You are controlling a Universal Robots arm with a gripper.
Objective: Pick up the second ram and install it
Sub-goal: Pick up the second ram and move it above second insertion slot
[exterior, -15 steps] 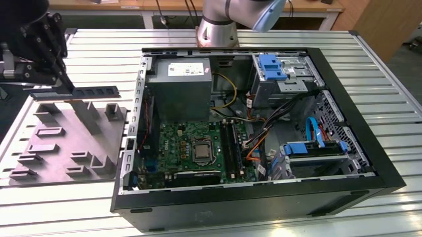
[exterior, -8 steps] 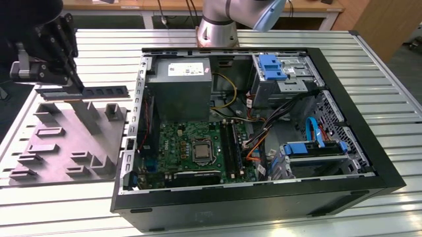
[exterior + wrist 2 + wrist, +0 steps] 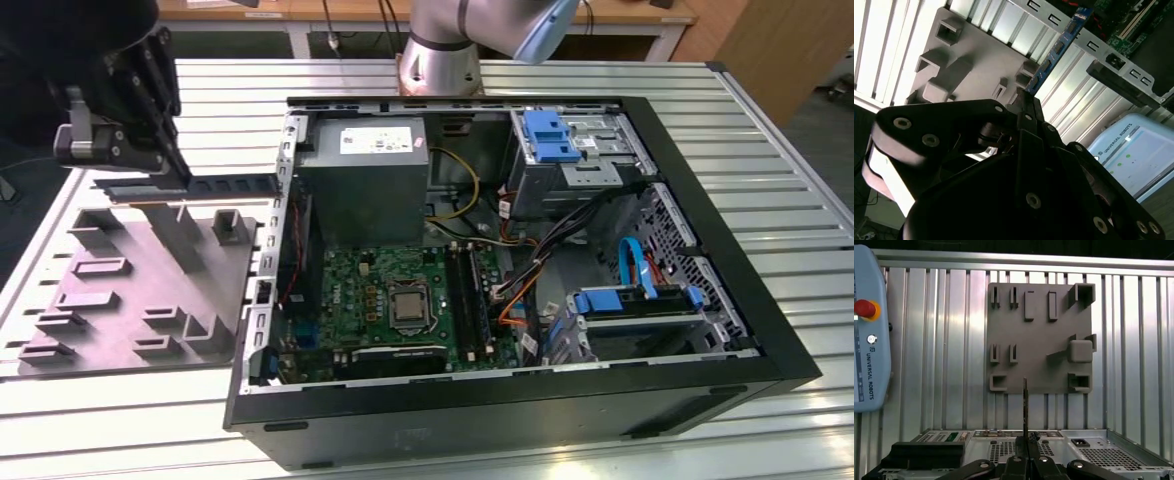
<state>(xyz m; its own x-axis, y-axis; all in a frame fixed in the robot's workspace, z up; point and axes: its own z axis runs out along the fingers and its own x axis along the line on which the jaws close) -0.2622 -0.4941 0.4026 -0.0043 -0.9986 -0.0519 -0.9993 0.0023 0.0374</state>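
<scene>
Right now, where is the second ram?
The second ram is clamped in the gripper at the exterior view's left, in the air above the grey holder plate, its far end beside the open computer case.

Here's the gripper (image 3: 171, 175) at 10 o'clock in the exterior view, clamped on the ram (image 3: 220, 183), with open air all round it. Right below sits the tray (image 3: 134, 290), its posts (image 3: 180, 235) poking up under the ram. At 3 o'clock from the gripper comes the barrier, the case wall (image 3: 283, 200), and the ram's tip reaches right to it. Past that, the motherboard (image 3: 387, 290) lies open from above, but it's hemmed in: power supply (image 3: 363, 180) at its 12, cables (image 3: 534, 260) crowding at 3, case front (image 3: 534, 410) at 6. Beyond the case at 12 stands the arm base (image 3: 441, 50). In the first wrist view a pendant (image 3: 869, 340) lies beside the tray, apart from it.
</scene>
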